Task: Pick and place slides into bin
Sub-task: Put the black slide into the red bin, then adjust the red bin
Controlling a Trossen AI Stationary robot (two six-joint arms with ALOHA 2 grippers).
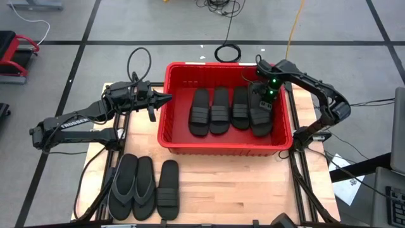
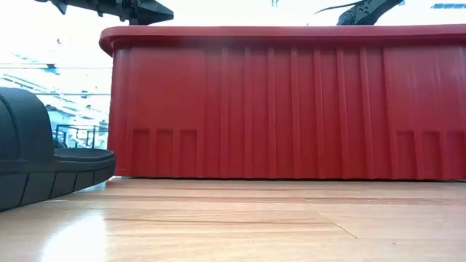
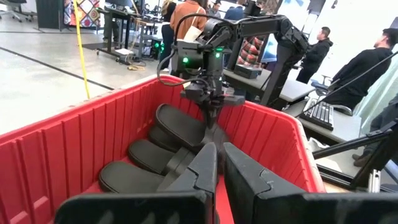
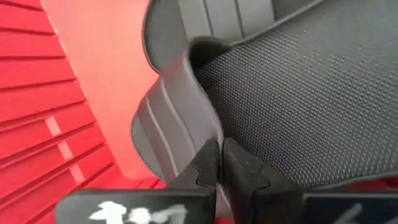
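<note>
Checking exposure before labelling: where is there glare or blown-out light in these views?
Low view: the room above the bin is washed out white, and the table carries a bright sheen. Right wrist view: the bin floor looks pale and overlit. High view: evenly lit.

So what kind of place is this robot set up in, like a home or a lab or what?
Most likely a robotics lab or workshop. People stand among workbenches with equipment behind the red bin, a keyboard sits on a nearby desk, and cables trail across the taped floor.
</note>
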